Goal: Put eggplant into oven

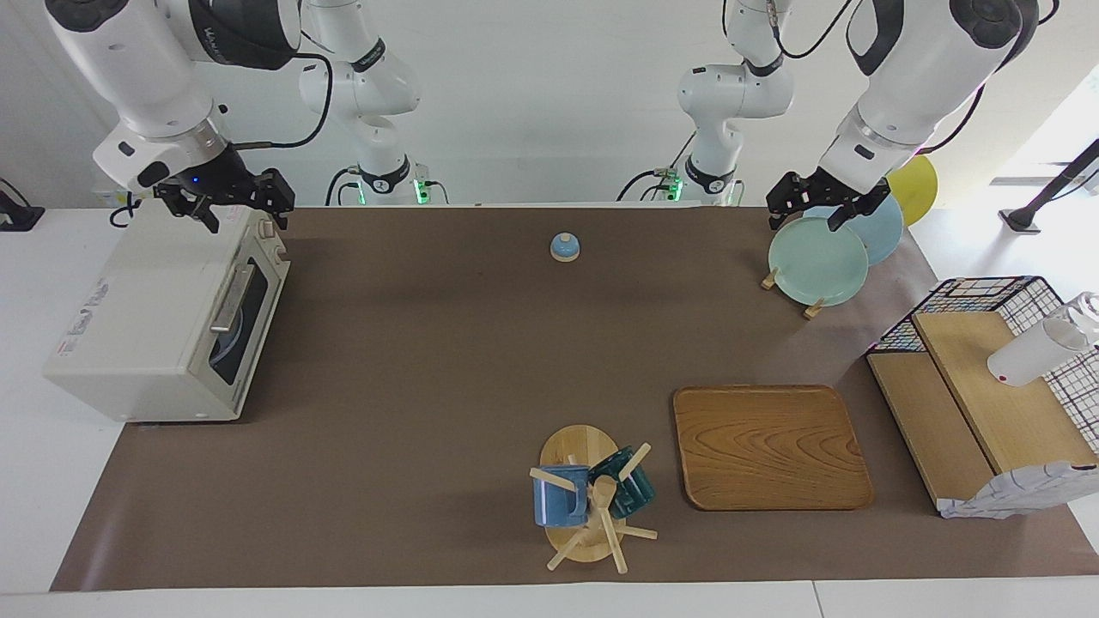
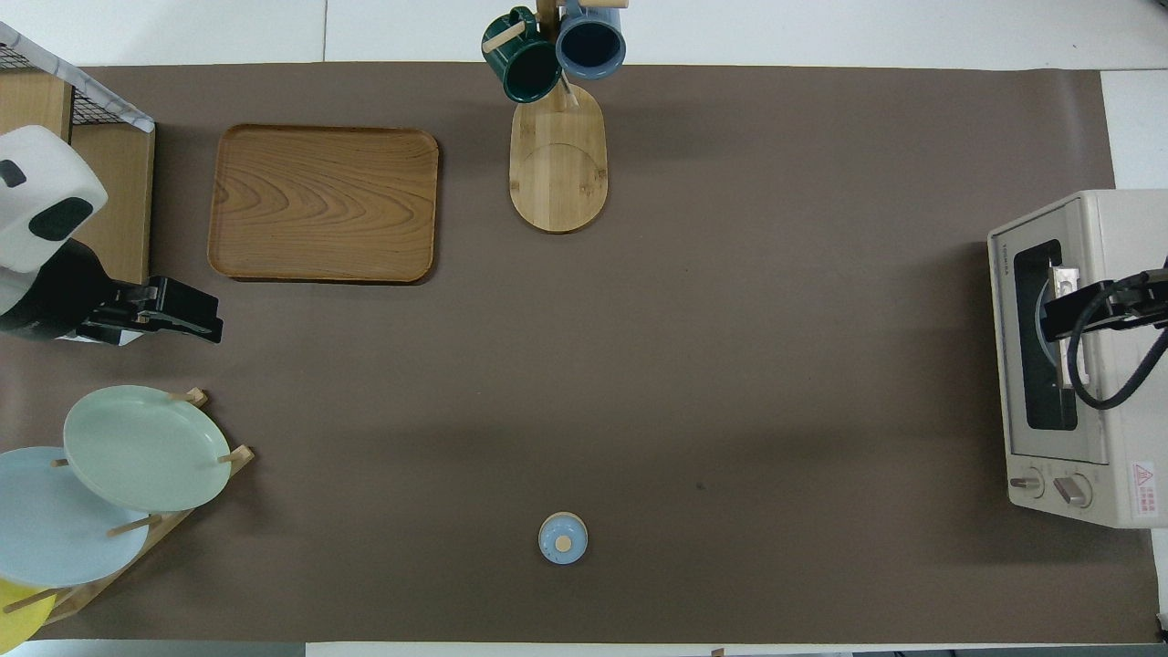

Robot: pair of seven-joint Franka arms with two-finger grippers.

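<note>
No eggplant shows anywhere; the oven [image 1: 167, 322] door is closed. Right tool [image 1: 230, 199] hovers over its top, left tool [image 1: 816, 203] over the plates [image 1: 817, 260], both grips open; next, probably opening the door

I see a wooden tray [image 1: 771, 446] lying flat beside a mug tree [image 1: 584, 502] that carries a blue mug [image 1: 560, 496] and a dark green mug [image 1: 631, 485]. Nearer the robots, a small blue bell [image 1: 564, 247] sits alone. Plates [image 1: 820, 260] stand upright in a wooden rack; a wire basket [image 1: 987, 296] sits at the table's end.
</note>
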